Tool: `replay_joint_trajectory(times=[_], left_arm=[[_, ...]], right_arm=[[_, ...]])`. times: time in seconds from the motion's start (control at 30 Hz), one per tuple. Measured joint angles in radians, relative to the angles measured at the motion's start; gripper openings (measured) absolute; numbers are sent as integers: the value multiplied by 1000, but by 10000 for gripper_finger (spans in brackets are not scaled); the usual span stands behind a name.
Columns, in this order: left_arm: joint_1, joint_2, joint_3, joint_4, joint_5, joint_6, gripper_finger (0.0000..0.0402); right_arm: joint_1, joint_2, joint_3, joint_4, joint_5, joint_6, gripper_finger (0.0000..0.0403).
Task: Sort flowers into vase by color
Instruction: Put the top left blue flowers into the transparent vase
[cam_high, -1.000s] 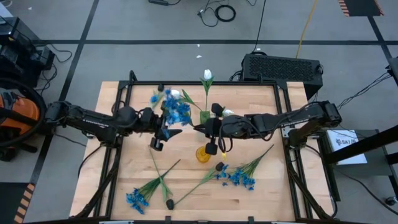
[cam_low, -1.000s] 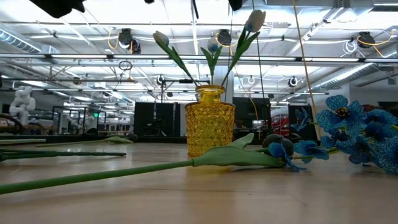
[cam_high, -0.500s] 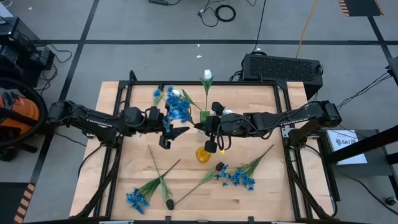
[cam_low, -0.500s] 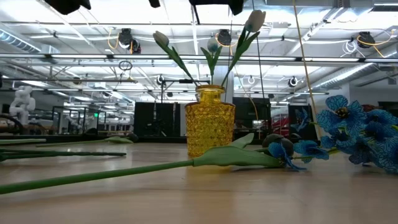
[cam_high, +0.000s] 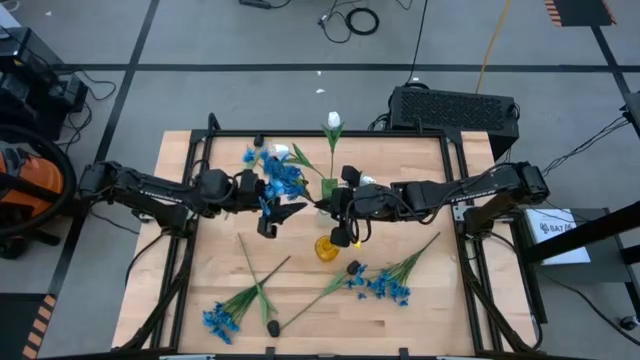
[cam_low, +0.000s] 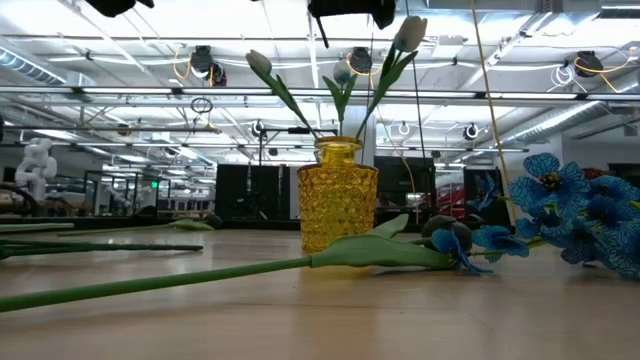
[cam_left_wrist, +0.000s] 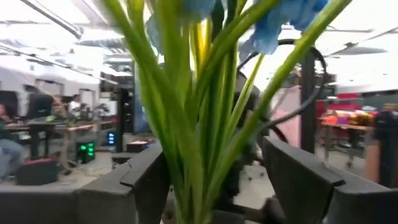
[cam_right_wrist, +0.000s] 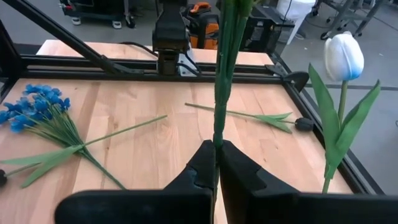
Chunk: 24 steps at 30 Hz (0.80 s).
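Two arms: both reach to the middle of the tabletop (cam_high: 400, 310) in the high view, meeting just above the vase.
Vase: yellow patterned glass (cam_low: 337, 193), upright at the tabletop's centre; in the high view it shows at (cam_high: 326, 247), at about 6 o'clock from the right gripper.
Stems in vase: none; the white tulip buds on green stalks (cam_low: 408, 32) above its mouth in the low view stand behind it.
Left gripper: (cam_high: 268, 212) at 10 o'clock from the vase; fingers (cam_left_wrist: 146, 180) spread wide with a bunch of green stalks between them, contact not clear. The blue cluster (cam_high: 283, 176) on these stalks sits at 12 o'clock from the gripper.
Right gripper: (cam_high: 337, 222) just above the vase; fingers (cam_right_wrist: 200, 171) pressed together on a green stem (cam_right_wrist: 224, 74) that rises straight up from them.
White tulip: (cam_high: 334, 123) near the tabletop's far edge, at 12 o'clock from the vase; seen also in the right wrist view (cam_right_wrist: 344, 57).
Loose blue bunch, near right: (cam_high: 385, 286) lying flat at 4 o'clock from the vase.
Loose blue bunch, near left: (cam_high: 220, 320) lying flat at 7 o'clock from the vase.
Dark-bud stems: one bud (cam_high: 272, 327) by the near edge, another (cam_high: 353, 268) just beside the vase at 5 o'clock.
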Motion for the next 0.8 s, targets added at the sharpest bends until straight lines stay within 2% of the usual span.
replay_joint_trajectory(times=[0.2, 0.4, 0.5, 0.63, 0.8], left_arm=[[9, -32, 0, -74, 6, 1, 186], [29, -67, 0, -146, 11, 1, 109], [43, -71, 0, -163, 37, 1, 68], [64, -71, -1, -187, 59, 1, 27], [84, -70, -22, -213, 59, 1, 17]], right_arm=[[-5, 0, 0, -14, -1, 19, 2], [-5, 0, 0, -23, -1, 23, 10], [-5, 0, 0, -33, -3, 59, 35], [-5, -8, 0, -84, -3, 73, 90], [2, -56, 0, -186, -4, 100, 155]])
